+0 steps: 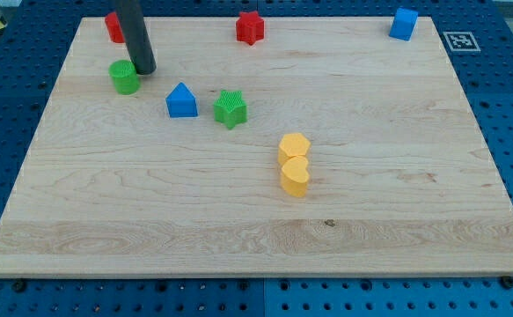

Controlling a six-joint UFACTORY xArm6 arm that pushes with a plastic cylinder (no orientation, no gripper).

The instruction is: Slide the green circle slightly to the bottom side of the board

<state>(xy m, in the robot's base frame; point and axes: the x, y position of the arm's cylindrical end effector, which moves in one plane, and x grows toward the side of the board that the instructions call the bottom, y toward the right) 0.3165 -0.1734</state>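
My tip (144, 70) rests just right of the green circle (124, 77), slightly to its far side. No gripper is fitted, so nothing is held. Reposition squarely to the far side, then push toward the counter's (256, 238) near edge, briefly.

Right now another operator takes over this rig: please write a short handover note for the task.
Tip: my tip rests on the board just right of and slightly above the green circle, close beside it.
Blocks: the green circle sits near the view's top left; a blue block and a green star lie to its right.
Done: I cannot tell from this moment.
Left: bring the tip above the circle, then push it slightly toward the view's bottom.
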